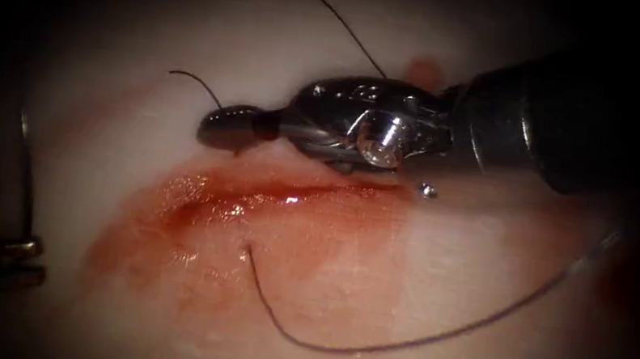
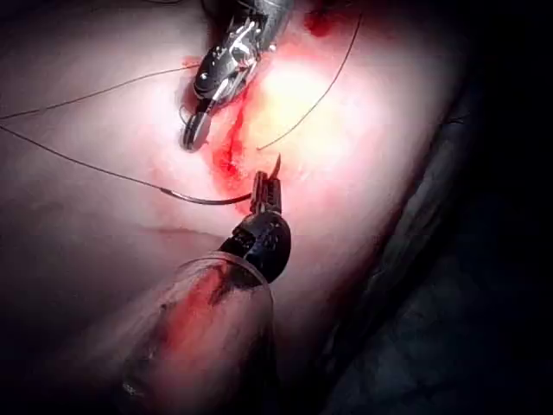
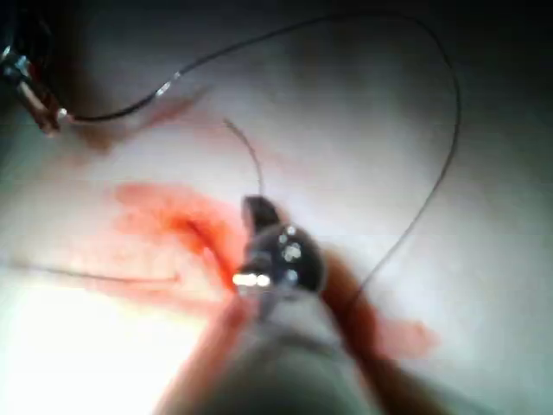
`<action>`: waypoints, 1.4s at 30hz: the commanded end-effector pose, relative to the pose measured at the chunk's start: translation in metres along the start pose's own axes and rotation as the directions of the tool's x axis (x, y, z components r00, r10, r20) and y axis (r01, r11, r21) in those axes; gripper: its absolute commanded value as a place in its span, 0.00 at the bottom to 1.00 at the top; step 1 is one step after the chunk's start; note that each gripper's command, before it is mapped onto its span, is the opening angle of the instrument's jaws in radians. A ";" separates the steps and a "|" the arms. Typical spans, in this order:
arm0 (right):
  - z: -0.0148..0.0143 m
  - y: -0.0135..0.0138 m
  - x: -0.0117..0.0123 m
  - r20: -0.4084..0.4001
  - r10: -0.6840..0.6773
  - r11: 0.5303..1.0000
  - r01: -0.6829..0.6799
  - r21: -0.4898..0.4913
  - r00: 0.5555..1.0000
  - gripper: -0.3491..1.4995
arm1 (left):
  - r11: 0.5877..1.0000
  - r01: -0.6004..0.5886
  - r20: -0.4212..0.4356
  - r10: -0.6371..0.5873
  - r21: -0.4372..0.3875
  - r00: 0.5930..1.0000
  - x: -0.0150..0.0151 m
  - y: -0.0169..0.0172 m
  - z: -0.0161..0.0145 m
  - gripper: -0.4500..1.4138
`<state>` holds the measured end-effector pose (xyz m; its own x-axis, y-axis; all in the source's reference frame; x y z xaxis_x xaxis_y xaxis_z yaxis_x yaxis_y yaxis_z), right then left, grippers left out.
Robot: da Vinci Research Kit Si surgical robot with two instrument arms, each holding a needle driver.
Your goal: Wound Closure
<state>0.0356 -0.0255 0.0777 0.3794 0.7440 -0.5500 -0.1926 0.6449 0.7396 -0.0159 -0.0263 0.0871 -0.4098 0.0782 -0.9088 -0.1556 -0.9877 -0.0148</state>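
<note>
Needle point(image 2: 207, 199) is sitting clear of the tissue point(image 1: 448, 260), well off to the left of the cut point(image 1: 253, 196). The left tool point(image 2: 266, 192) is gripping it with closed jaws, close to the pointed end as far as I can judge. The rest of the curve is trailing away from the jaws to where the thread point(image 1: 332, 349) joins.

The right tool point(image 1: 228, 127) is resting low over the tissue just beside the cut. Its jaws are looking closed, and they seem to be pinching a short thread end that is sticking out past the tip.

Another run of thread is entering the tissue just beside the cut, toward its left end. From there it is sweeping in a wide slack loop toward the right edge of the tissue.

My reading is that one stitch is already through and the work is pausing on thread handling, not on a bite. Any next move is calling for the loop to stay untangled and the needle point to stay off the tissue.

Red fluid point(image 1: 164, 250) is wetting and glossing the tissue around the cut, so the surface is likely soft and slippery. Room is tight at the right end, where the right tool's shaft is lying over the cut. The left end is looking freer.
</note>
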 end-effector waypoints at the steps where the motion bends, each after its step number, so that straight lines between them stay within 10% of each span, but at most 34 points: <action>1: 0.0004 0.0002 0.0002 -0.011 0.004 1.000 -0.004 -0.016 1.000 0.00 | 1.000 0.002 -0.001 -0.002 -0.002 1.000 -0.0003 0.0006 0.0007 0.00; 24: -0.0013 0.0006 0.0039 -0.092 0.037 0.998 -0.040 -0.041 0.995 0.00 | 1.000 0.001 -0.002 -0.001 -0.003 1.000 -0.0004 0.0007 0.0009 0.00; 25: -0.0012 0.0005 0.0037 -0.090 0.029 0.999 -0.033 -0.041 0.995 0.05 | 1.000 0.001 -0.002 -0.001 -0.003 1.000 -0.0004 0.0007 0.0009 0.00; 28: -0.0011 0.0001 0.0033 -0.096 0.002 0.998 -0.008 -0.065 0.995 0.68 | 1.000 0.001 0.000 -0.001 -0.005 1.000 -0.0005 0.0005 0.0010 0.00; 30: -0.0013 -0.0001 0.0032 -0.105 0.002 0.996 -0.010 -0.083 0.995 0.86 | 1.000 0.000 -0.001 0.000 -0.006 1.000 -0.0006 0.0003 0.0010 0.00; 42: -0.0105 -0.0036 0.0008 -0.102 0.004 0.997 -0.011 -0.070 0.995 0.90 | 0.999 0.015 0.062 -0.013 -0.032 0.998 -0.0060 -0.0005 0.0034 0.00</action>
<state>0.0268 -0.0247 0.0700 0.2836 0.7570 -0.5887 -0.2586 0.6515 0.7132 -0.0157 -0.0253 0.0941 -0.4711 0.0983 -0.8766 -0.1311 -0.9905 -0.0406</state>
